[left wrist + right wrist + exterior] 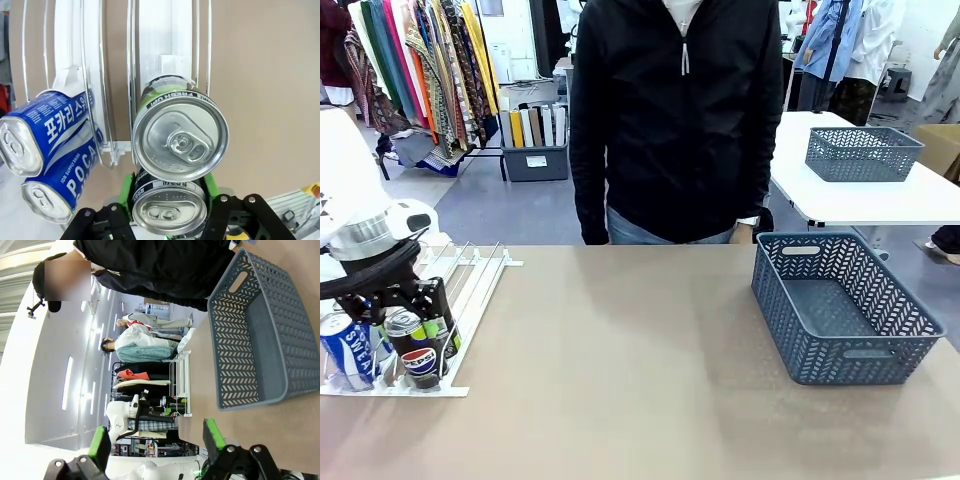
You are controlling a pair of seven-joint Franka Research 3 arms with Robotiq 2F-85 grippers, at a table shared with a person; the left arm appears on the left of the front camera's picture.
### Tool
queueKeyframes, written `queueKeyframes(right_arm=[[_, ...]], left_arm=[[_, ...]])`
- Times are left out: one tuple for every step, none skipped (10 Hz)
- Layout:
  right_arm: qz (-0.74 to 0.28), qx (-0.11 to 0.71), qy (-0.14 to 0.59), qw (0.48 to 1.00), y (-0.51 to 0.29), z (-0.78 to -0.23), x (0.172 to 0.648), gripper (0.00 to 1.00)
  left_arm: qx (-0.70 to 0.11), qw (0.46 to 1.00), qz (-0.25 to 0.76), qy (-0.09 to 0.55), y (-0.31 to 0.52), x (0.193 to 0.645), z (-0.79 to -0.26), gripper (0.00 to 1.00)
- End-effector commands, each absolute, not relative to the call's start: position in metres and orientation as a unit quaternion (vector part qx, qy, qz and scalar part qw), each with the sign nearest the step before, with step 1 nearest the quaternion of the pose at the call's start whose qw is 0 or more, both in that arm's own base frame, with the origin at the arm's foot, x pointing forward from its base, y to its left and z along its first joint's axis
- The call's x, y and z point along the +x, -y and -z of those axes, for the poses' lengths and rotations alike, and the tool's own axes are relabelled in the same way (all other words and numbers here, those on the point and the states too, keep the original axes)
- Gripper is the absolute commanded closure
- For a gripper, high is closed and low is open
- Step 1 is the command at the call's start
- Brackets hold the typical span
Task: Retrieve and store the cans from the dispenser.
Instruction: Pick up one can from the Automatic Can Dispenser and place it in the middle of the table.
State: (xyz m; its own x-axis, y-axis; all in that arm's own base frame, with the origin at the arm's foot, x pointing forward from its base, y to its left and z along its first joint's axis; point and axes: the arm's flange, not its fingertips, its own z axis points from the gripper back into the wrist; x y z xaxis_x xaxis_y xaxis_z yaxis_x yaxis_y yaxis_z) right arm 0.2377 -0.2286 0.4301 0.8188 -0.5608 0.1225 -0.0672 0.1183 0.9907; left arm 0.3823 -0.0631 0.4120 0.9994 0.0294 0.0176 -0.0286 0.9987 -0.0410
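Your left claw (167, 186) is pinching the front can (167, 212): the green pads (125, 187) are pressing on both its sides. The next can (180, 135) is resting against it from up the same lane, and two blue cans (50, 145) are lying in the other lane. The dispenser (470, 270) is sitting at the far left corner of the table (620, 340). Your right claw (156, 445) is hanging spread and empty, facing the basket (250, 340) by the right edge.

Step, as judged: you are picking up a can, with nothing stored so far. Next you are needing a clean lift out of the lane, with the can behind likely rolling down.
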Motion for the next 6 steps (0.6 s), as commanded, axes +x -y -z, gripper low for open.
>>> queueKeyframes(right_arm=[[0.161, 0.637, 0.246, 0.712, 0.230, -0.430, 0.233, 0.00], [0.161, 0.637, 0.246, 0.712, 0.230, -0.430, 0.233, 0.00], [0.161, 0.637, 0.246, 0.712, 0.230, -0.430, 0.233, 0.00], [0.161, 0.637, 0.246, 0.712, 0.230, -0.430, 0.233, 0.00], [0.161, 0.637, 0.246, 0.712, 0.230, -0.430, 0.233, 0.00], [0.161, 0.637, 0.246, 0.712, 0.230, -0.430, 0.233, 0.00]], left_arm=[[-0.009, 1.000, -0.009, 0.000, 0.067, 0.386, -0.410, 1.00], [-0.008, 1.000, -0.008, 0.001, 0.068, 0.385, -0.410, 1.00], [-0.010, 1.000, -0.010, 0.004, 0.069, 0.384, -0.413, 1.00], [0.001, 1.000, -0.013, 0.024, 0.073, 0.370, -0.434, 1.00], [0.013, 0.998, -0.017, 0.059, 0.077, 0.353, -0.469, 1.00], [0.024, 0.996, -0.018, 0.086, 0.080, 0.336, -0.509, 1.00]])
